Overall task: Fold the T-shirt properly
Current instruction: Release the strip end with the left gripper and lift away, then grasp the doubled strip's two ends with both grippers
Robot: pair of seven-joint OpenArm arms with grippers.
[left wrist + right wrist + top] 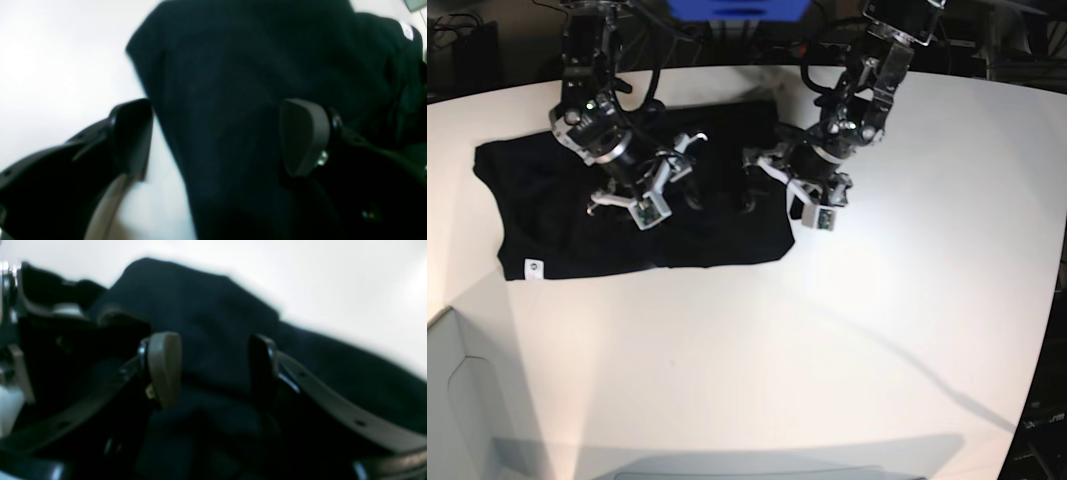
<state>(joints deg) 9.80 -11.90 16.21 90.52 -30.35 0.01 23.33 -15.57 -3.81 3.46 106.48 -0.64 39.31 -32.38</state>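
The large plain black soft-fabric T-shirt (627, 215) lies on the white worktop (827, 350) toward 10 o'clock in the base view as a wide, roughly rectangular slab, so at least 1 fold looks made, yet it is too broad and rumpled to count as finished. The left end effector (215, 136) hovers with its jaws wide apart over the shirt's 3 o'clock edge, gripping nothing. The right end effector (213, 368) has its jaws spread around a raised ridge of cloth near the middle; whether they pinch it cannot be told.
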